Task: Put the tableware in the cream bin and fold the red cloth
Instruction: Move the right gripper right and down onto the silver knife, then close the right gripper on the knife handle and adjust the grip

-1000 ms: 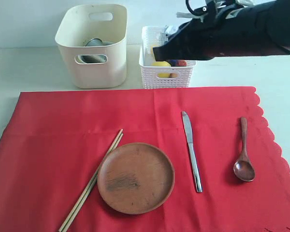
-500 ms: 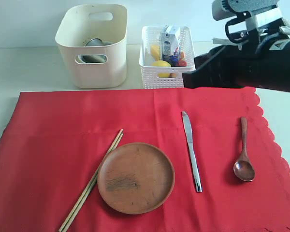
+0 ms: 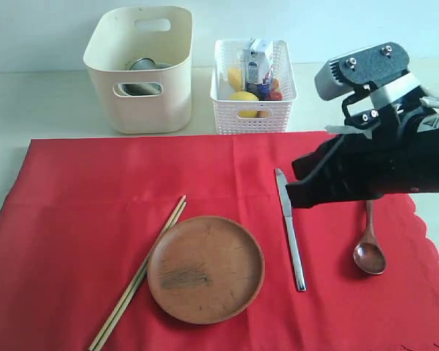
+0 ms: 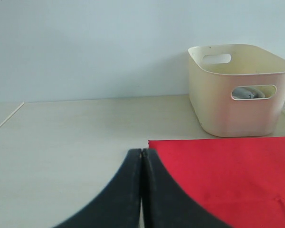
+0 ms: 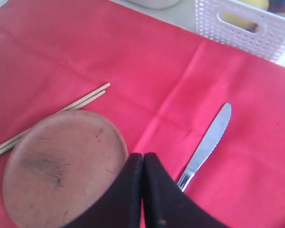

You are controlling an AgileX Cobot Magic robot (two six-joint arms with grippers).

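Exterior view: red cloth (image 3: pixel 95 190) spread flat on the pale table (image 3: pixel 29 102), not yet folded. On it, from the left: chopsticks (image 3: pixel 139 274) along the left rim of the brown plate (image 3: pixel 205 269), touching or nearly so; then knife (image 3: pixel 290 234); then spoon (image 3: pixel 369 248), well apart from the knife. Behind the cloth, cream bin (image 3: pixel 143 110) with a steel cup (image 3: pixel 143 67) already inside; no bowl to make out. White basket (image 3: pixel 252 117) of food just beside the bin. Right gripper (image 3: pixel 293 196) well above the cloth, tip seen just beside the knife's blade end, arm crossing above the spoon handle; jaws pressed together, nothing held. Left wrist view: left gripper (image 4: pixel 141 156) likewise closed and empty, over the table near the cloth's corner, bin beyond. Right wrist view: closed fingers between plate and knife, nearer the plate. Judged step: going for the knife. Risks from here: with jaws closed on the way down, only a push at the knife, no grasp; must open first. Thin flat steel on soft fabric, so likely to pinch cloth along with it, then drag and wrinkle the cloth and shift plate and chopsticks. Weak pinch on smooth metal, so a possible slip on the way to the bin. Arm well above the spoon, a possible knock only if it comes low. No folding until all four pieces are off.
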